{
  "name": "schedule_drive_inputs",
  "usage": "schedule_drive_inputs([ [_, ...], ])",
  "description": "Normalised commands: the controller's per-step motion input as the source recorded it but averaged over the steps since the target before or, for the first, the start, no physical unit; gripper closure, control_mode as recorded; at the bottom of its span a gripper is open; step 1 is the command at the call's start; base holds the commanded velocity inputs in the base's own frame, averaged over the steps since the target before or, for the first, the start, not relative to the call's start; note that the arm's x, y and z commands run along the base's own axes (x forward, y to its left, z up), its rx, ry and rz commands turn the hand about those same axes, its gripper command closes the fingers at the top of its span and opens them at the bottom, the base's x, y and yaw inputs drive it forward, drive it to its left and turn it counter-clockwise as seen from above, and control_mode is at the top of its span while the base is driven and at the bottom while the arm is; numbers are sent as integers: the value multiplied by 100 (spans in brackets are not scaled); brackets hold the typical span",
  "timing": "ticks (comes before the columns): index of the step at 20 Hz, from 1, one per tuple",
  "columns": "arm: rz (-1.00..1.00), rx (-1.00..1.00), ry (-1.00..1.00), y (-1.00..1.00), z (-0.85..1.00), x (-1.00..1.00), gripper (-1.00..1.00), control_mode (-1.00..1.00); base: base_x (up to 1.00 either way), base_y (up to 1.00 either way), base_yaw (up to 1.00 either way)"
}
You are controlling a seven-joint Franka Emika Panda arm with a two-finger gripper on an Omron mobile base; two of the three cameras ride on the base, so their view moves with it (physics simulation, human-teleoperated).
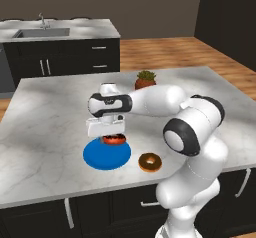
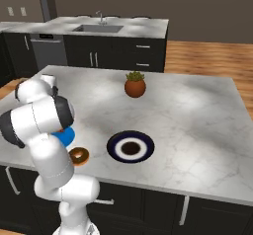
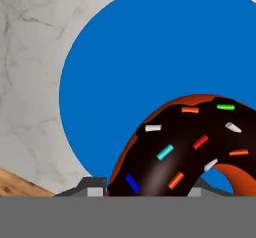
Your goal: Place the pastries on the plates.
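While my pincer [image 1: 113, 136] is clamped on the chocolate donut [image 1: 114, 140] over the blue plate [image 1: 106, 154], the glazed donut [image 1: 150, 162] and navy plate [image 2: 130, 147] remain.

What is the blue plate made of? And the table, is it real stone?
The blue plate looks like smooth plastic or glazed ceramic: flat, even colour, no pattern; it could be either. The countertop looks like polished marble: pale grey-white with thin dark veins. Everything is rendered, so it is only a stone look.
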Motion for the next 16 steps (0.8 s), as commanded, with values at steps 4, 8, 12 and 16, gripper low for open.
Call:
schedule_drive_inputs([
  [4, 5, 0, -1, 0, -52, -10, 100, -100, 0, 0, 0],
  [8, 2, 3, -8, 30, -40, 0, 100, -100, 0, 0, 0],
  [12, 0, 5, -14, 13, -43, 0, 100, -100, 0, 0, 0],
  [16, 3, 4, -26, -1, -51, 0, 100, -100, 0, 0, 0],
])
